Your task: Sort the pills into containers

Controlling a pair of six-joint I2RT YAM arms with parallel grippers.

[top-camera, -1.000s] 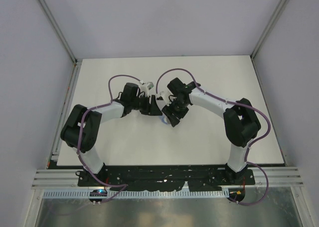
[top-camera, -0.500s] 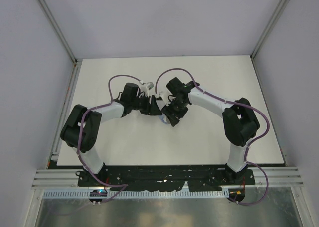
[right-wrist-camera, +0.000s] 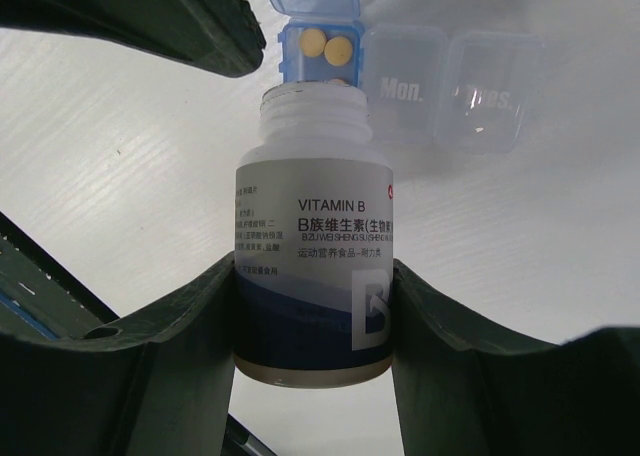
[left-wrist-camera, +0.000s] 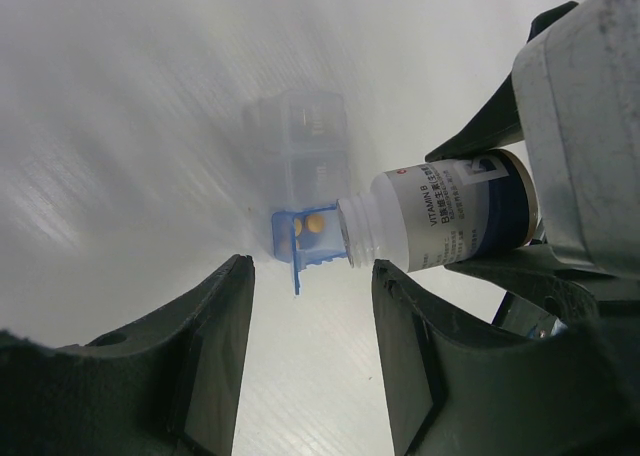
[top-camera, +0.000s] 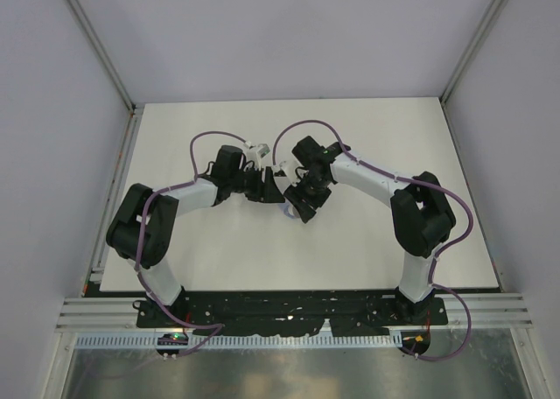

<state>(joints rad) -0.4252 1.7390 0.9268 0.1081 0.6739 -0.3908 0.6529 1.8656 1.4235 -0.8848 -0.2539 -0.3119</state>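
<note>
Pills (right-wrist-camera: 325, 44): yellow, at least two, lying in the open blue compartment (left-wrist-camera: 285, 234) at one end of the clear pill organizer (right-wrist-camera: 405, 74), flat on the desk (right-wrist-camera: 100, 156). Just beside them, almost at the compartment's rim, the uncapped mouth of the vitamin bottle (right-wrist-camera: 315, 266), tipped onto its side and aimed into that cell. Held round the labelled body by the right gripper (right-wrist-camera: 315, 311), closed in narrow against both flanks. No pill visible in the neck; inside of the bottle hidden.

Against a second ago, hardly any change: from above, a slight drift of the right arm toward the left one, then stillness, with no shift in either grip. Probably a settled pouring pose, with the first cell partly filled. The "Mon." and "Tues." cells seemingly empty through their clear lids.

Left gripper (left-wrist-camera: 312, 276) hanging part open above the desk near the blue compartment, empty, touching nothing, and well placed to steady the organizer if needed.
</note>
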